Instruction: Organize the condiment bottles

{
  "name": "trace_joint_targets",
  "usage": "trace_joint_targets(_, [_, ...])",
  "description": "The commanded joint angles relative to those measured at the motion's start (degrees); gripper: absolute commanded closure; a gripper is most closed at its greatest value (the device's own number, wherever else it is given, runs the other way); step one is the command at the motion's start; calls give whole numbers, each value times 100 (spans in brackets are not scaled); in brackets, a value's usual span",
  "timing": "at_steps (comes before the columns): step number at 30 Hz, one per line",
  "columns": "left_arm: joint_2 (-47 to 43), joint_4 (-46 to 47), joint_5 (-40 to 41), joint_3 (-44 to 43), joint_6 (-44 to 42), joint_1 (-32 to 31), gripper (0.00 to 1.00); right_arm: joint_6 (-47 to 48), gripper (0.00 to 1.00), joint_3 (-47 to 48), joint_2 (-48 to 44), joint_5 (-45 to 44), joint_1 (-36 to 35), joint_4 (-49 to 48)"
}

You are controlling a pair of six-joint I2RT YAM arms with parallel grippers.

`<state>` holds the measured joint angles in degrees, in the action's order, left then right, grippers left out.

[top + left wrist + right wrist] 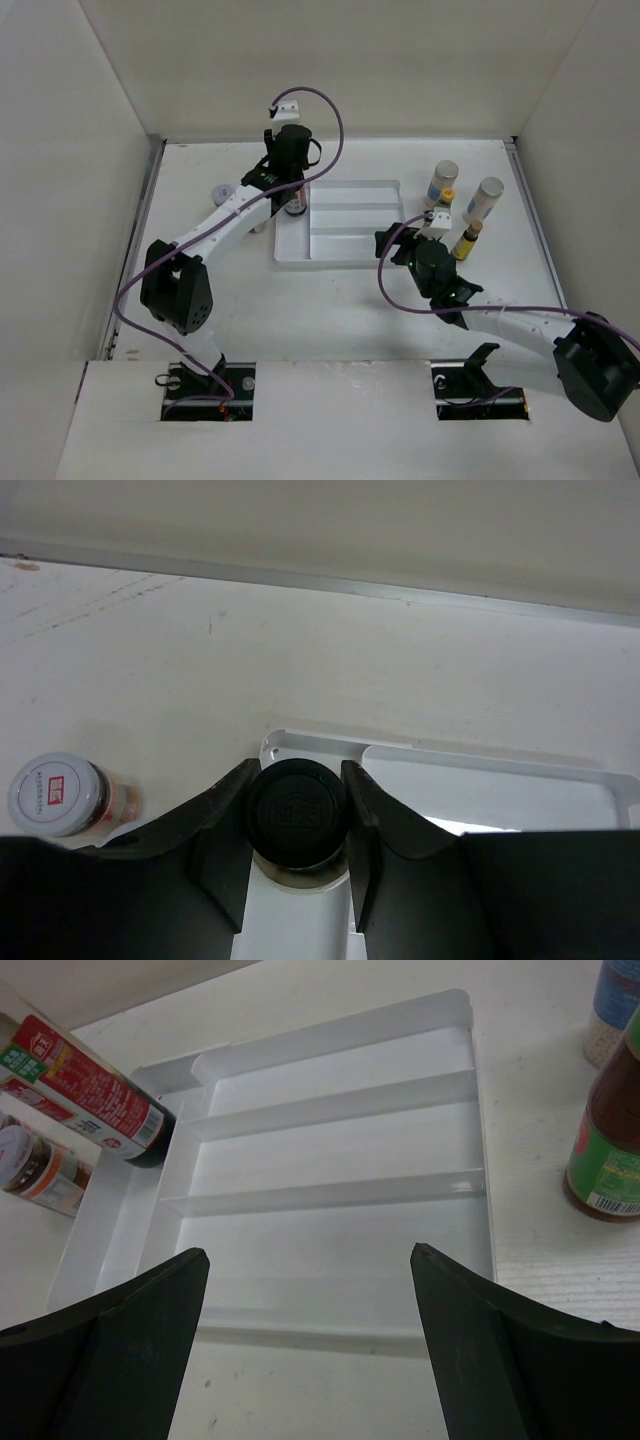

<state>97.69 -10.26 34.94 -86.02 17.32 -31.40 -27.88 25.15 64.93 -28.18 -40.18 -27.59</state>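
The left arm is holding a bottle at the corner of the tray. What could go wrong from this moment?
1. The left gripper grips the black-capped bottle right at the tray's corner rim. Released there, it might catch the rim and tip.
2. The short jar stands just outside that corner, so the arm may knock it when retreating.
3. The open right gripper sits near a yellow-capped bottle and could brush it.

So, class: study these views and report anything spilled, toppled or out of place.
Nothing stands out: no spill, nothing toppled. The left gripper holds the black-capped bottle in a corner of the white tray; the other bottles stand on the table.
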Motion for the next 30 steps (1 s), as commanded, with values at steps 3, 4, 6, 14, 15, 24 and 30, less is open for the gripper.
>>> trace_joint_targets(3, [22,1157,-66,-600,-194,138,84,-25,11,175,73,111,24,-343])
trace_joint_targets(4, [74,1228,-92,-600,-229,156,84,-25,11,175,82,111,24,-343])
trace_joint_targets(6, [162,1368,-136,-583,-299,200,84,-25,11,175,90,120,24,-343])
trace_joint_targets(14, [233,2045,-207,-13,-405,226,77,-33,11,192,134,129,24,-343])
trace_joint_targets(15, [216,2141,-189,93,-414,226,74,-33,11,192,134,129,24,-343])
trace_joint_targets(24, [259,2318,-57,349,-660,209,64,-33,11,184,82,129,24,-343])
trace_joint_targets(30, [93,2318,65,480,-669,147,38,-33,11,166,38,129,24,-343])
